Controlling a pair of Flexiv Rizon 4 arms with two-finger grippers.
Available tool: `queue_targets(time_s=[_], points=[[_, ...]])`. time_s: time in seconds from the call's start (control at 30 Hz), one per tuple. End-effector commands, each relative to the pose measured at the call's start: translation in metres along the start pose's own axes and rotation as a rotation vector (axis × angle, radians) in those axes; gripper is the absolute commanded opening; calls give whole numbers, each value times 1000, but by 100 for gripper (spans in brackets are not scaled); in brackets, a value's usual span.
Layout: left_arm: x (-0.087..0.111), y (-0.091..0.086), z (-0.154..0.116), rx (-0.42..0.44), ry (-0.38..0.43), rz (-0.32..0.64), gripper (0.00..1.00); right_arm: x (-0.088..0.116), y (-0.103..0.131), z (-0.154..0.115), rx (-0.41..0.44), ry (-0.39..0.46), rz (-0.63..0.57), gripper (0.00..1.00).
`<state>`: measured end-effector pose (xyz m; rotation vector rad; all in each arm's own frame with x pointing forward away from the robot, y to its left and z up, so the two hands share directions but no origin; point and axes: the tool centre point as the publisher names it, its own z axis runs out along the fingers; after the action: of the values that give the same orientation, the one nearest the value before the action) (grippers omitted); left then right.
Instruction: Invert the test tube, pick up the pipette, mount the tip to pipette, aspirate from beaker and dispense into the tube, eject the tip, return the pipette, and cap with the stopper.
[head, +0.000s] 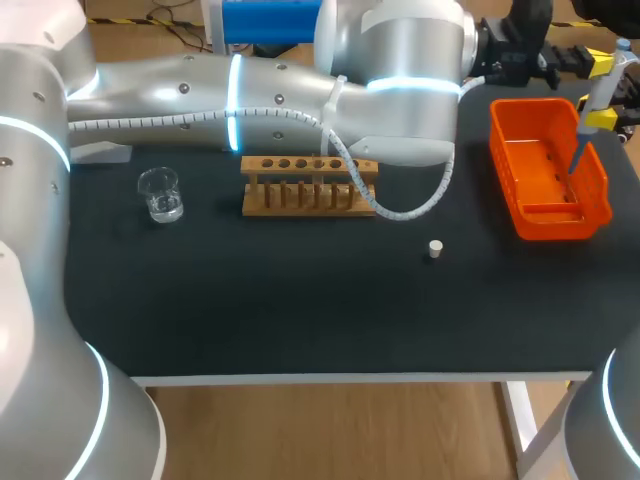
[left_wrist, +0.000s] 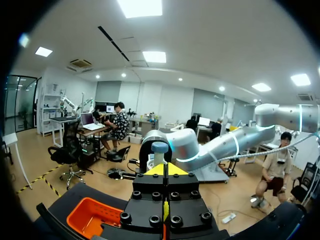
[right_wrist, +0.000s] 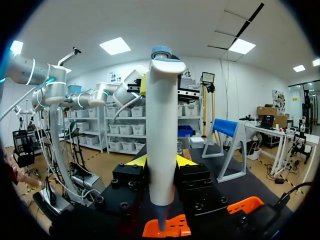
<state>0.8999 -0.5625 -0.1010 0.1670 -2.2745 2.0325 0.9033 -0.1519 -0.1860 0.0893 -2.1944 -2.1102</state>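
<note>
Right end effector (right_wrist: 162, 161) clamps the pipette (right_wrist: 161, 115) from both sides, upright over the orange basket (head: 548, 222).
Pickup looks done. The stopper (head: 434, 248) lies loose on the surface (head: 300, 300), so capping remains. The beaker (head: 160, 195) and rack (head: 310, 185) stand well apart from the pipette, no tube seen. Left end effector (left_wrist: 165, 170) is near the pipette's top, opening cannot be told.

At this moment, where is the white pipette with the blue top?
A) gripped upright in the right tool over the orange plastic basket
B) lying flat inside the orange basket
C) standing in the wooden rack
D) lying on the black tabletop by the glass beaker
A: the white pipette with the blue top stands clamped between the yellow tips of the right tool, its lower end over the orange plastic basket.
</note>
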Motion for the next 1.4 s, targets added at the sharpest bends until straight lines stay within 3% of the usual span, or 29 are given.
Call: queue_targets(time_s=[0.03,0.3,0.53,0.7,0.73,0.77,0.8,1.1,1.4], points=[[-6,9,2,-5,13,-2,0,-2,10,-1,2,9,-1,0],[-4,-8,-6,35,-18,38,0,-2,10,-1,2,9,-1,0],[-9,-34,-10,22,-15,62,0,-2,10,-1,2,9,-1,0],[-11,-42,-12,11,-7,65,0,-2,10,-1,2,9,-1,0],[-11,-43,-12,11,-7,65,43,-2,10,-1,2,9,-1,0],[-10,-45,-12,11,-6,65,96,-2,10,-1,2,9,-1,0],[-10,-45,-12,11,-5,66,100,-2,10,-1,2,9,-1,0],[-3,-44,-29,-2,20,70,100,-2,10,-1,2,9,-1,0],[5,-35,-86,11,15,50,100,-2,10,-1,2,9,-1,0]])
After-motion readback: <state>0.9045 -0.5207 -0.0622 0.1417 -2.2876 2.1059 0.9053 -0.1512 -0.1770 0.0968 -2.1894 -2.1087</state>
